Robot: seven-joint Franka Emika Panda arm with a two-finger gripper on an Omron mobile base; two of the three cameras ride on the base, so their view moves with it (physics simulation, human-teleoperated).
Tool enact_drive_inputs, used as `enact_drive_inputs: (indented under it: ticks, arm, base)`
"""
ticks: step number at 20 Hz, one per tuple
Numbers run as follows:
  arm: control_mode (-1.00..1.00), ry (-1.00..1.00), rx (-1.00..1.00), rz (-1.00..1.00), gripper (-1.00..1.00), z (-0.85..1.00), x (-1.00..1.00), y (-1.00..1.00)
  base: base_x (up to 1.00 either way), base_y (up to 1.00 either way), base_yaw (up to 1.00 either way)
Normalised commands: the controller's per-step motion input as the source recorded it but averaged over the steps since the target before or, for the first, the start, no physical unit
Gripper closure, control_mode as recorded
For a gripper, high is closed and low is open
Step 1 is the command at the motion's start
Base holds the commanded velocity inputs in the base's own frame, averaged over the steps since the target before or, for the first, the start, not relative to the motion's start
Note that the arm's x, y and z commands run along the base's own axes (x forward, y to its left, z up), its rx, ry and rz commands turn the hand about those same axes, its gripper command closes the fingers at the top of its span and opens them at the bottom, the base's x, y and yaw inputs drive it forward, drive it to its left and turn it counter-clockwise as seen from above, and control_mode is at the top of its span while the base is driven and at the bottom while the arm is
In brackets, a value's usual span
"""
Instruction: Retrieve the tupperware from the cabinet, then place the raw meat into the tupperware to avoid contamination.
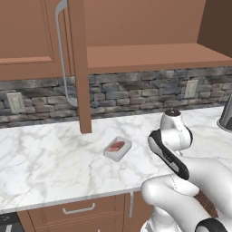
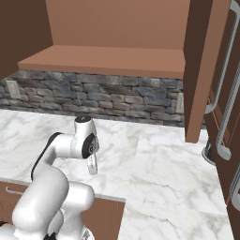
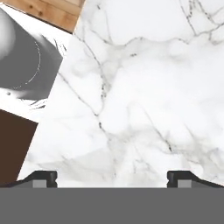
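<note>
I see bare counter around the tupperware — open approach on all sides. The cabinet's open door hangs edge-on just behind it — my one obstacle.

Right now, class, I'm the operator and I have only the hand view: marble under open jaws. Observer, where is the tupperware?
Observer: The tupperware sits on the counter, left of the arm in the left base view.
Operator: And the raw meat?
Observer: The raw meat lies inside the tupperware.
Operator: Is the cabinet shut?
Observer: No. The cabinet is open, and its door juts out edge-on above the counter.
</note>
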Motion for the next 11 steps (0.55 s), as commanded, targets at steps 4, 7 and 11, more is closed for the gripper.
enact_drive_inputs:
  ticks: [4,7,11]
  arm:
    - [-1.00,-0.07,0.05,0.02,-1.00,0.00,-0.05,-0.77]
    - [-1.00,-0.08,0.09,0.04,-1.00,0.00,-0.05,-0.75]
    - [-1.00,-0.04,0.08,0.07,-1.00,0.01,-0.02,-0.66]
  base:
    - [0.00,0.00,0.00]
    - [0.00,0.00,0.00]
    - [0.00,0.00,0.00]
